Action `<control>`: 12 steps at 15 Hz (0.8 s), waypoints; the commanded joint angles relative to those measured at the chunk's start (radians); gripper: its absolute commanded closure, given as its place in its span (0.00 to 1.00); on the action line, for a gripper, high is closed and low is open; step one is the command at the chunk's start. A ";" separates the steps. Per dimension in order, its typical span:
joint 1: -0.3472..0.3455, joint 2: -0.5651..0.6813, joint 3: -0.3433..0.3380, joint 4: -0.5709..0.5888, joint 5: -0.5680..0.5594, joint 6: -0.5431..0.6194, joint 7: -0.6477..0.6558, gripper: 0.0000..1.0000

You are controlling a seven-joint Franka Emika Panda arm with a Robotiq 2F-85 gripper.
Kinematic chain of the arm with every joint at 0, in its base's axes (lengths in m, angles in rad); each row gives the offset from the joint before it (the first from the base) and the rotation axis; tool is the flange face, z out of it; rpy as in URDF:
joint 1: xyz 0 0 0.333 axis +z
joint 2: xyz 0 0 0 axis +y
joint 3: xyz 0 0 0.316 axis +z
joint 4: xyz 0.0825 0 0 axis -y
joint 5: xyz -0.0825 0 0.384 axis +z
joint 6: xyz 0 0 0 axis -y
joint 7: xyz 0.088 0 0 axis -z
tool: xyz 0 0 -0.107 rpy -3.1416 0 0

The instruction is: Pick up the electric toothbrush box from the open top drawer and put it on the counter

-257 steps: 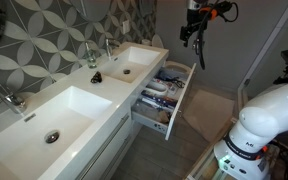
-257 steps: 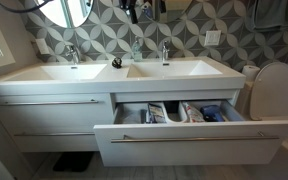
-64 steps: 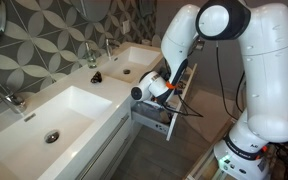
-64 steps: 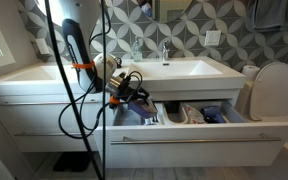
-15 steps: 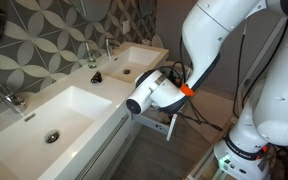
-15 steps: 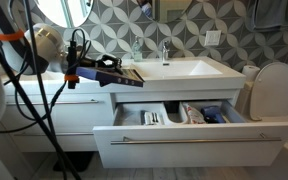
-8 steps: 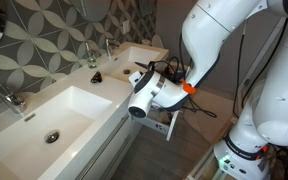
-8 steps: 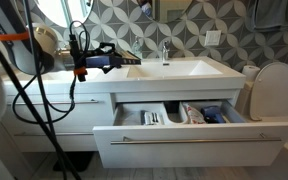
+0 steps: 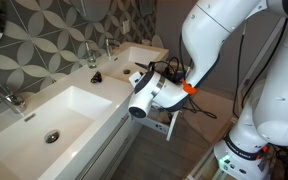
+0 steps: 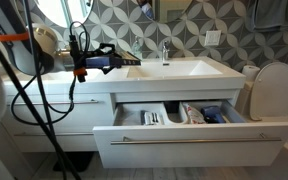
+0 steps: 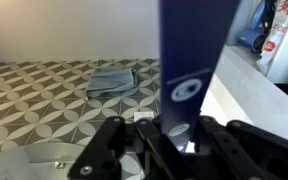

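Observation:
My gripper [image 10: 96, 62] is shut on one end of the electric toothbrush box [image 10: 120, 60], a long dark blue box held roughly level above the counter [image 10: 184, 70], near the gap between the two basins. In the wrist view the box [image 11: 189, 60] rises from between the black fingers [image 11: 112, 148] of the gripper [image 11: 174, 135] to the top edge. The top drawer [image 10: 184, 146] stands pulled out below the counter, with several toiletries still inside. In an exterior view the arm's wrist hides much of the drawer [image 9: 172, 100], and the gripper [image 9: 140, 72] hangs beside the counter [image 9: 44, 125].
Chrome taps [image 10: 165, 50] stand behind each basin. A small black object [image 10: 116, 63] lies on the counter between the basins. A toilet [image 10: 274, 92] stands beside the vanity. A folded grey cloth [image 11: 111, 80] hangs on the patterned wall. Cables hang from the arm.
Over the last second the gripper rose a little with the box and levelled it out over the counter. In the last half second the gripper has still been moving with the box.

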 commanded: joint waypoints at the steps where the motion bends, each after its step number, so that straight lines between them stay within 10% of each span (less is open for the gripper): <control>1: 0.007 -0.010 0.028 0.002 -0.067 0.063 0.013 0.97; 12: 0.044 0.064 0.085 0.034 -0.511 0.127 0.156 0.97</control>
